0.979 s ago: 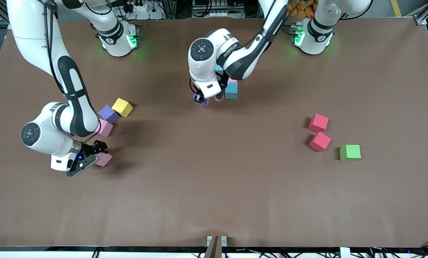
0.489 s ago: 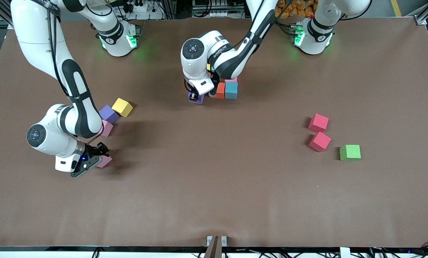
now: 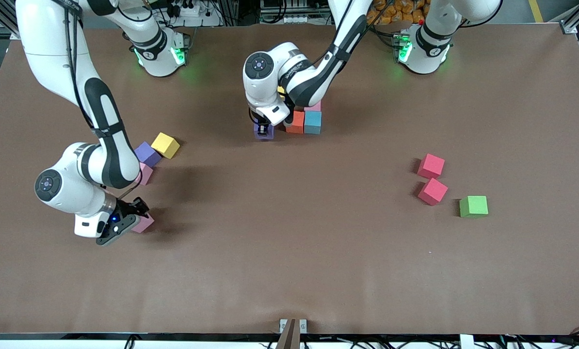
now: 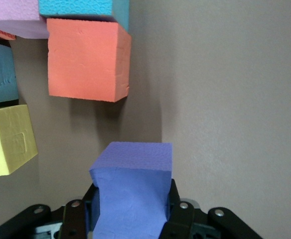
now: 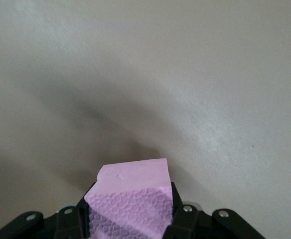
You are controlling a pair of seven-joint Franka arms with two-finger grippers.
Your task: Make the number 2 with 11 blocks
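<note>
left pincer point(image 4: 130, 219) lowered, gripping purple block point(image 4: 131, 191) beside orange block point(image 4: 88, 59); right pincer point(image 5: 130, 219) clamps pink block point(image 5: 130, 201).

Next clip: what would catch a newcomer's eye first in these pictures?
Both arms grip a cube at once: the left gripper has its jaws shut on a purple block, low beside the started cluster with its orange block, while the right gripper is shut on a pink block toward the right arm's end. Two red blocks and a green cube lie apart toward the left arm's end.
</note>
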